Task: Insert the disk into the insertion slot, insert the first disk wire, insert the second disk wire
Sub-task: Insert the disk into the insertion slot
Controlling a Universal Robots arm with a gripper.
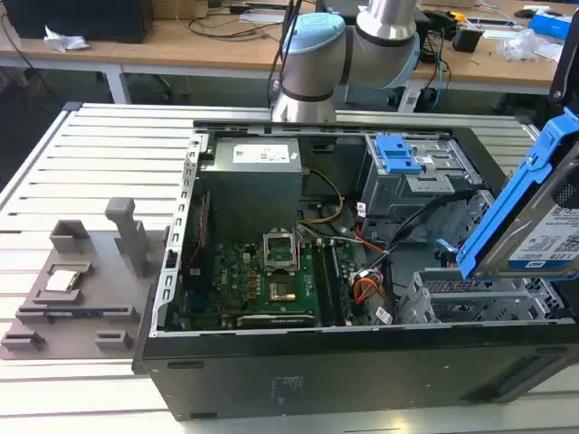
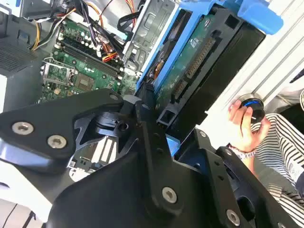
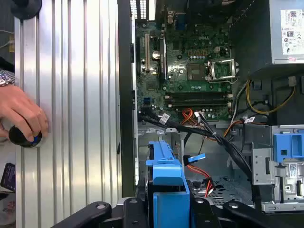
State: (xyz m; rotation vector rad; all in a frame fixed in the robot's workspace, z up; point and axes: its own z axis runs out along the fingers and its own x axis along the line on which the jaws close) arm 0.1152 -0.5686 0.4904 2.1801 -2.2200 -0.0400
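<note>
A robotics lab or workshop is indicated. A slotted aluminium surface (image 1: 54, 181) is seen, and on it is set an opened desktop computer case (image 1: 271, 380) with its motherboard (image 1: 262, 280) exposed. Beside the case, small computer parts are laid in a grey fixture (image 1: 81, 289). An industrial robot arm (image 1: 312, 63) is seen behind the case. Further back, a long wooden surface (image 1: 181, 45) is strewn with cables (image 1: 217, 23), and in the first wrist view a round black knob (image 3: 23, 137) is gripped by a person's hand (image 3: 19, 111)

the disk (image 1: 546, 242) runs off the exterior view's right edge.
</note>
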